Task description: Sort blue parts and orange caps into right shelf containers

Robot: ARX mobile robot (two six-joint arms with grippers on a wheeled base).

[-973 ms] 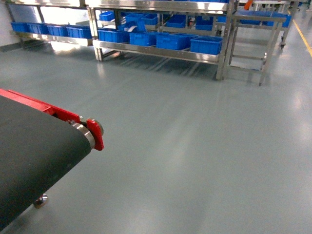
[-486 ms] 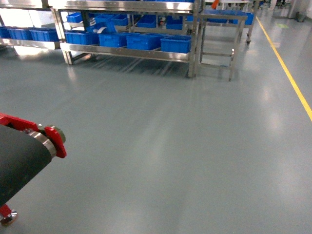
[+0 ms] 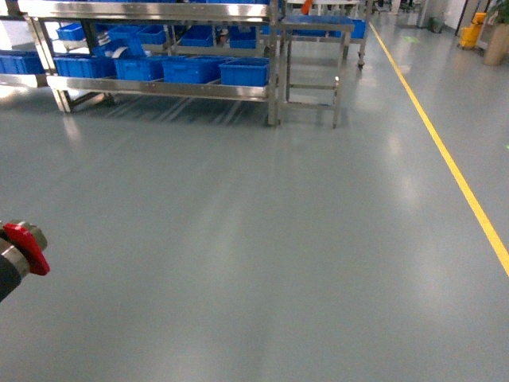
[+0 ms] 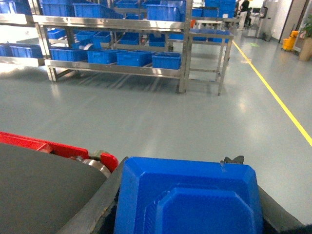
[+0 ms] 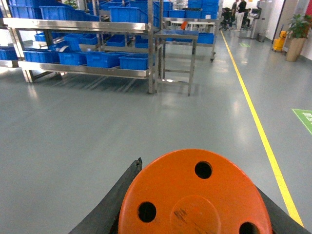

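With left gripper (image 4: 187,214) clamping a blue part (image 4: 187,200) and right gripper (image 5: 195,204) an orange cap (image 5: 195,195), I steer gently toward the shelf (image 3: 159,87), well ahead.

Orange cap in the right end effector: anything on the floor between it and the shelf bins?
Nothing visible. The orange cap faces bare grey floor all the way to the shelf and its blue bins. The small steel table stands beside the shelf.
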